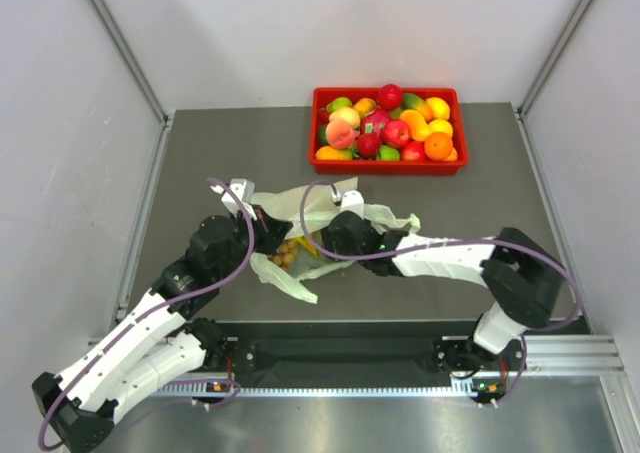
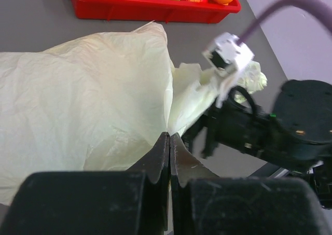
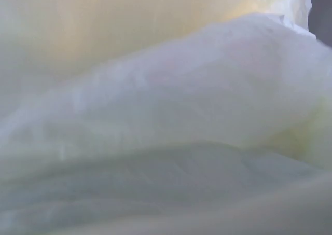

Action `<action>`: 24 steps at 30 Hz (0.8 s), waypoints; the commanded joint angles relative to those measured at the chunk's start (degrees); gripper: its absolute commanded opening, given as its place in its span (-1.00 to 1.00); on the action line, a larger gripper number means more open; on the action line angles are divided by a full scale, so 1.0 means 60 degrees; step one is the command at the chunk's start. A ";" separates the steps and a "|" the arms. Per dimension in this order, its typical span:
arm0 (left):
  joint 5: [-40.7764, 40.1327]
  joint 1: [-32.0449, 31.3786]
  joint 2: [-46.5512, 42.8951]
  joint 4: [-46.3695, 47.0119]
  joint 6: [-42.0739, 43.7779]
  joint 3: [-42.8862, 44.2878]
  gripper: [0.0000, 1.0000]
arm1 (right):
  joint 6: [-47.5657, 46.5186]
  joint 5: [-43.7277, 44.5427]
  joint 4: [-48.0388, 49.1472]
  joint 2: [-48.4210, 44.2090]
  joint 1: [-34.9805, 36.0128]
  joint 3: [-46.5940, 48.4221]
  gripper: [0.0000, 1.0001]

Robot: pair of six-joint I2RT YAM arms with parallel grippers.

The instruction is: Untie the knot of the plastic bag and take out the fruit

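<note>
- Plastic bag [image 1: 330,213]: thin, crinkled and pale green. It lies crumpled on the grey surface [image 1: 220,163], about midway across, between the two arms and nearer than the red tray [image 1: 386,165].
- Through the bag's film, in the top view, a cluster of small tan-brown berries [image 1: 285,253] shows on the left side. A yellow piece [image 1: 316,244] lies just beside it to the right. Both are inside the bag.
- Left claw [image 2: 169,141]: its fingers are pressed together, pinching a fold of the bag's film at their tips. From this wrist view the bag [image 2: 88,100] spreads as a wide pale sheet to the left and above.
- Right claw [image 1: 335,235]: it reaches in from the right and is buried in the bag's folds. The right wrist view shows only blurred pale film [image 3: 166,115] up against the lens, so I cannot tell whether its fingers are apart or together.
- The two claws are near each other, with the bag bunched between them.
- The red tray sits at the far edge of the surface, just beyond the bag. It holds a heap of toy produce [image 1: 395,131] in red, orange, yellow and green.
</note>
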 commanded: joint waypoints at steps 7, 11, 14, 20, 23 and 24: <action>-0.0144 0.0045 0.0212 0.0789 0.0066 0.0021 -1.00 | -0.0867 -0.2977 -0.0787 -0.3205 0.0008 -0.1514 -1.00; -0.0144 0.0030 0.0256 0.0789 0.0051 0.0006 -1.00 | -0.1117 -0.3887 -0.1753 -0.4345 0.0008 -0.1602 -1.00; -0.0203 0.0045 0.0256 0.0760 0.0065 -0.0052 -1.00 | -0.1277 -0.4952 -0.2004 -0.5806 0.0008 -0.1719 -1.00; -0.0203 0.0030 0.0285 0.0774 0.0051 -0.0111 -1.00 | -0.1776 -0.6044 -0.2164 -0.8899 -0.0006 -0.1194 -1.00; -0.0174 0.0045 0.0329 0.0774 0.0036 -0.0155 -1.00 | -0.2112 -0.5195 -0.2486 -0.9679 -0.0021 -0.0682 -1.00; -0.0188 0.0030 0.0344 0.0789 0.0022 -0.0170 -1.00 | -0.2229 -0.4322 -0.2560 -0.9769 -0.0035 -0.0549 -1.00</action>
